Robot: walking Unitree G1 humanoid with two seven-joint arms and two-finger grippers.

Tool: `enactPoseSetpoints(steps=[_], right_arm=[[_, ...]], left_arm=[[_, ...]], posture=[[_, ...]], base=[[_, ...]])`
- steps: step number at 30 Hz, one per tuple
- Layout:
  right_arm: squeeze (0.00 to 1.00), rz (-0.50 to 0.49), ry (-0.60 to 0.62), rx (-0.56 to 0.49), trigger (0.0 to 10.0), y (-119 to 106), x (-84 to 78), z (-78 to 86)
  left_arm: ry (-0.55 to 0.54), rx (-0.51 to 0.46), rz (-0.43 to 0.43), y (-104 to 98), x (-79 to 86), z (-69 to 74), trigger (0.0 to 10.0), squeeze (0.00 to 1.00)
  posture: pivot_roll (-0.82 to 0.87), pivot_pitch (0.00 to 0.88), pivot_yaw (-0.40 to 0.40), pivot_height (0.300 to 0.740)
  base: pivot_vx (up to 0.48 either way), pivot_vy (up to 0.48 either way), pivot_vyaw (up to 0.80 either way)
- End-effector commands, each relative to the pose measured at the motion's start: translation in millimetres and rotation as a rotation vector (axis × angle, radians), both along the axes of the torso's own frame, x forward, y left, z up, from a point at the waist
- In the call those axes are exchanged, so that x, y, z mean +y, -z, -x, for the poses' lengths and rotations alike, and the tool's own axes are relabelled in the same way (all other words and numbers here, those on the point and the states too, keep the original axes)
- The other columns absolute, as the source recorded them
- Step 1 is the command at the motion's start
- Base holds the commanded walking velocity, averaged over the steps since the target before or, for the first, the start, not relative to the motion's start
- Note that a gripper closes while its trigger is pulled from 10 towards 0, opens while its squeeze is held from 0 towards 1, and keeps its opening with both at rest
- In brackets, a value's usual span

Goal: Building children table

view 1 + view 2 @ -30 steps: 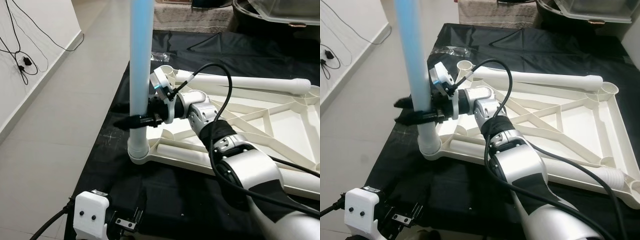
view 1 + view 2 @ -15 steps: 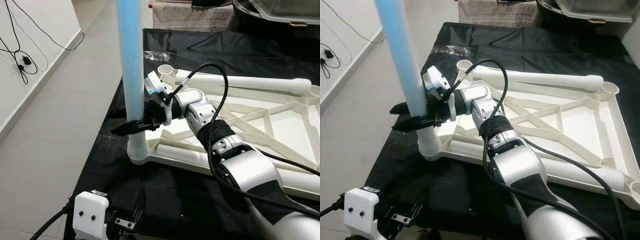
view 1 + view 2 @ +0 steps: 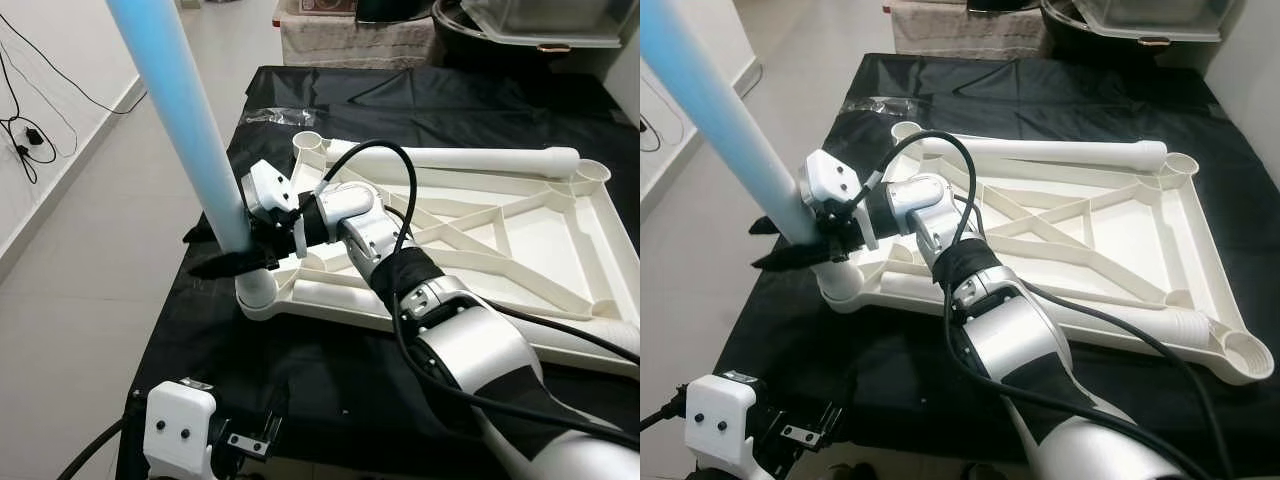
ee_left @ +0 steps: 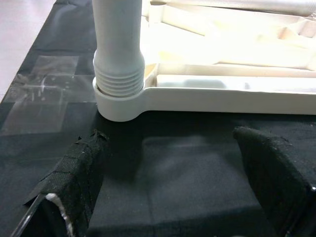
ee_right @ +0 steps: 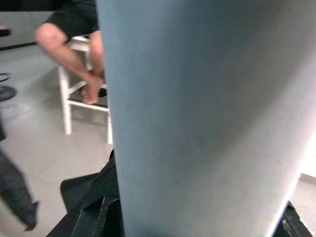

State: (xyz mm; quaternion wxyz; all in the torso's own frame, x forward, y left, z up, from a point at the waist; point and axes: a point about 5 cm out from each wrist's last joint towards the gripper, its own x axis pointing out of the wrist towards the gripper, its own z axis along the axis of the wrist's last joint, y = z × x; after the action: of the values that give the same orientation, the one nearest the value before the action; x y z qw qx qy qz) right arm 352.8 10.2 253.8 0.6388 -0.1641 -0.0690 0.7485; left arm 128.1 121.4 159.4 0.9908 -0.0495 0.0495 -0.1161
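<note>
Table leg [image 3: 185, 110] tilted in its corner socket [image 3: 256, 293], pinched by outstretched right pincer [image 3: 240, 262]; left pincer [image 4: 173, 192] spread.

Your right arm reaches forward and across to the left, its silver forearm wrapped in black near the wrist. The right tool [image 3: 243, 262] has its two black fingers clamped around a pole. Your left tool [image 4: 168, 192] sits low, its fingers [image 4: 74, 175] spread wide apart.
</note>
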Motion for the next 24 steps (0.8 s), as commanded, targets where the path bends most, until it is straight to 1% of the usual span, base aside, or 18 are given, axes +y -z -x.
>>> enactPoseSetpoints(steps=[1,2,4,5,6,7,8,9,11,12,13,14,16,17,18,21,23,24], right_arm=[[0.00,0.103,0.115,0.171,10.0,41,-12.0,-4.5],[0.00,0.091,0.158,0.210,10.0,44,-13.6,-6.7],[0.00,0.091,0.158,0.210,10.0,44,-13.6,-6.7],[0.00,0.081,0.239,0.238,10.0,47,-15.9,-10.7],[0.00,0.081,0.239,0.238,10.0,47,-15.9,-10.7],[0.00,0.086,0.317,0.256,10.0,53,-19.0,-14.2],[0.00,0.086,0.317,0.256,10.0,53,-19.0,-14.2],[0.00,0.099,0.368,0.260,10.0,58,-22.2,-16.0],[0.00,0.099,0.368,0.260,10.0,58,-22.2,-16.0],[0.00,0.107,0.420,0.265,10.0,63,-25.1,-18.0],[0.00,0.107,0.420,0.265,10.0,63,-25.1,-18.0],[0.00,0.092,0.494,0.270,10.0,67,-27.1,-20.5],[0.00,0.092,0.494,0.270,10.0,67,-27.1,-20.5],[0.00,0.057,0.581,0.282,10.0,70,-29.2,-23.7],[0.00,0.057,0.581,0.282,10.0,70,-29.2,-23.7],[0.00,-0.051,0.979,0.301,10.0,72,-44.7,-39.8],[0.00,-0.051,0.979,0.301,10.0,72,-44.7,-39.8],[0.00,-0.093,1.151,0.327,10.0,74,-54.0,-45.3]], left_arm=[[-0.014,-0.003,-0.005,0,1.5,0.1,10.0,0.00],[-0.017,-0.005,-0.007,0,2.1,-0.6,10.0,0.00],[-0.017,-0.005,-0.007,0,2.1,-0.6,10.0,0.00],[-0.020,-0.008,-0.008,0,2.8,-1.8,10.0,0.00],[-0.020,-0.008,-0.008,0,2.8,-1.8,10.0,0.00],[-0.023,-0.010,-0.008,0,3.6,-2.7,10.0,0.00],[-0.023,-0.010,-0.008,0,3.6,-2.7,10.0,0.00],[-0.030,-0.013,-0.009,0,5.0,-3.9,10.0,0.00],[-0.030,-0.013,-0.009,0,5.0,-3.9,10.0,0.00],[-0.033,-0.015,-0.012,0,6.1,-4.6,10.0,0.00],[-0.033,-0.015,-0.012,0,6.1,-4.6,10.0,0.00],[-0.034,-0.017,-0.017,1,7.0,-5.3,10.0,0.00],[-0.034,-0.017,-0.017,1,7.0,-5.3,10.0,0.00],[-0.033,-0.019,-0.021,1,7.7,-6.1,10.0,0.00],[-0.033,-0.019,-0.021,1,7.7,-6.1,10.0,0.00],[-0.035,-0.029,-0.032,0,11.1,-9.2,10.0,0.00],[-0.035,-0.029,-0.032,0,11.1,-9.2,10.0,0.00],[-0.037,-0.033,-0.034,0,12.2,-10.3,10.0,0.00]], posture=[[0.11,0.247,-0.035,0.740],[0.11,0.247,-0.035,0.740],[0.11,0.247,-0.035,0.740],[0.11,0.244,-0.036,0.740],[0.11,0.244,-0.036,0.740],[0.11,0.244,-0.036,0.740],[0.11,0.244,-0.036,0.740],[0.11,0.243,-0.034,0.740],[0.11,0.243,-0.034,0.740],[0.11,0.243,-0.034,0.740],[0.11,0.243,-0.034,0.740],[0.10,0.240,-0.035,0.740],[0.10,0.240,-0.035,0.740],[0.10,0.236,-0.031,0.740],[0.10,0.236,-0.031,0.740],[0.10,0.233,-0.027,0.740],[0.10,0.233,-0.027,0.740],[0.10,0.229,-0.027,0.740]], base=[[0.000,0.000,0.00],[0.000,0.000,0.00],[0.000,0.000,0.00],[0.000,0.000,0.00],[0.000,0.000,0.00],[0.000,0.000,0.00],[0.000,0.000,0.00],[0.000,0.000,0.00],[0.000,0.000,0.00],[0.000,0.000,0.00],[0.000,0.000,0.00],[0.000,0.000,0.00],[0.000,0.000,0.00],[0.000,0.000,0.00],[0.000,0.000,0.00],[0.000,0.000,0.00],[0.000,0.000,0.00],[0.000,0.000,0.00]])
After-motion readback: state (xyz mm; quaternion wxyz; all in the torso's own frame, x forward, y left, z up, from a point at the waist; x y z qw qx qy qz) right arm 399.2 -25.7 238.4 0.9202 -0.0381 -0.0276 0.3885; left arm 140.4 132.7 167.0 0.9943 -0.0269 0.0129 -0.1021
